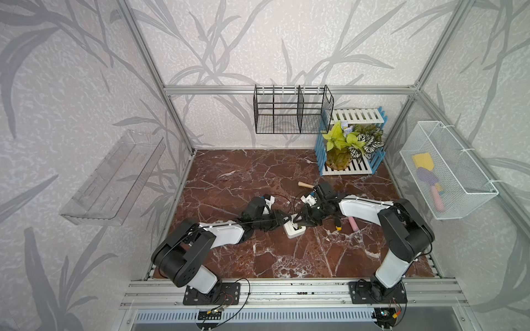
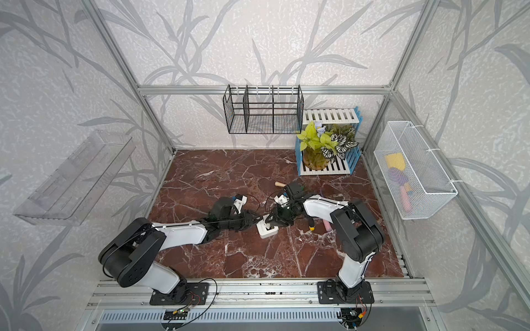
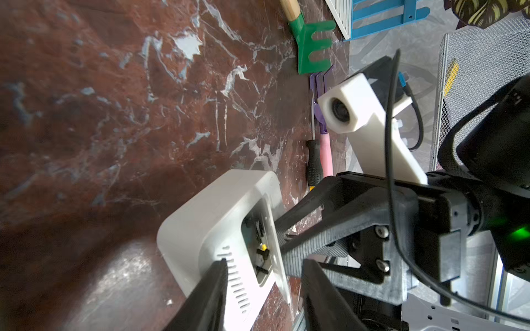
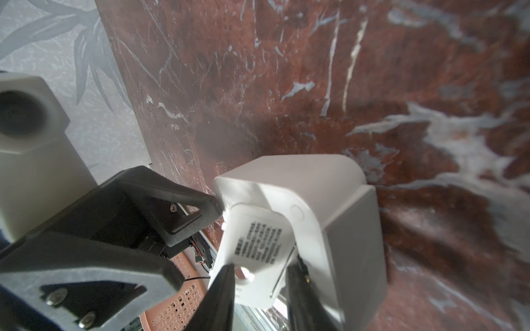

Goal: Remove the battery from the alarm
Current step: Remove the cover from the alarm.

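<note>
The alarm point(image 1: 292, 231) point(image 2: 266, 230), a white rounded square, lies back-up on the marble between both arms. My right gripper point(image 4: 259, 266) point(image 1: 298, 222) is shut on its small white cover plate point(image 4: 258, 243), which tilts up off the back. Under the plate the dark recess point(image 3: 258, 249) shows small dark parts and a yellow speck; I cannot pick out the battery among them. My left gripper point(image 3: 266, 260) point(image 1: 286, 220) is open and straddles the alarm's near edge. One of its fingers point(image 3: 209, 292) rests on the slotted back, the other stands just clear.
A black-and-yellow screwdriver point(image 1: 337, 225) point(image 3: 314, 166) and a pink-handled tool point(image 1: 353, 224) lie just right of the alarm. A green rake point(image 3: 312, 48) with a wooden handle lies behind. A potted plant on a slatted rack point(image 1: 344, 154) fills the back right corner.
</note>
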Controlling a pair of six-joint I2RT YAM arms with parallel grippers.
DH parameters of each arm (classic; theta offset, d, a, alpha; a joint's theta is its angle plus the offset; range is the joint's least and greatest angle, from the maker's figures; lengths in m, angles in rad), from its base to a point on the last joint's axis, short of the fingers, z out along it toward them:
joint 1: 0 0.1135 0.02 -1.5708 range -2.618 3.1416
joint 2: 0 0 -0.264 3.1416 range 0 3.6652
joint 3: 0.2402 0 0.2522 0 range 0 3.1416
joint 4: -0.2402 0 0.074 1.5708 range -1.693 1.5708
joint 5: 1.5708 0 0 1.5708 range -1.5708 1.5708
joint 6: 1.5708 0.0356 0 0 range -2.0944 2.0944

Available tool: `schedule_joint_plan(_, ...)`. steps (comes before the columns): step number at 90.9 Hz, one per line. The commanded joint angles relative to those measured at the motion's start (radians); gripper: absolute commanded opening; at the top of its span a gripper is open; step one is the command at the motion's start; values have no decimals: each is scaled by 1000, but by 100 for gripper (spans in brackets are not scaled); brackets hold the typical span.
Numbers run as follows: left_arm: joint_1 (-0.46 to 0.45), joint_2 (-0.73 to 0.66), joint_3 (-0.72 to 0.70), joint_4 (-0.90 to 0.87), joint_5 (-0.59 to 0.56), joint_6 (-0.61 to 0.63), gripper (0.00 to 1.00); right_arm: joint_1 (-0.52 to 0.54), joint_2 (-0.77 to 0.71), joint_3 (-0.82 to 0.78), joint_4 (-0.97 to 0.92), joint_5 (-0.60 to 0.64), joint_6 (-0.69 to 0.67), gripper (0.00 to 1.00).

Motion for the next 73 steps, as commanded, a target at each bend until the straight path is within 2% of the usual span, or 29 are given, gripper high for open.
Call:
schedule_joint_plan(1, -7, 30, 33, 14, 49, 13, 45, 6, 21, 1, 10, 10, 11, 34)
schedule_joint_plan(19, -17, 76, 58, 9, 86, 7, 35, 7, 21, -1, 18, 12, 20, 33)
schedule_joint_plan(46, -16, 95, 67, -12, 103, 13, 7, 7, 8, -5, 34, 21, 39, 33)
schedule_joint_plan(61, -2, 74, 67, -27, 105, 28, 1, 3, -42, -7, 34, 47, 36, 33)
schedule_joint_plan(73, 17, 28, 68, -31, 113, 50, 0, -16, -160, -19, 23, 75, 26, 35)
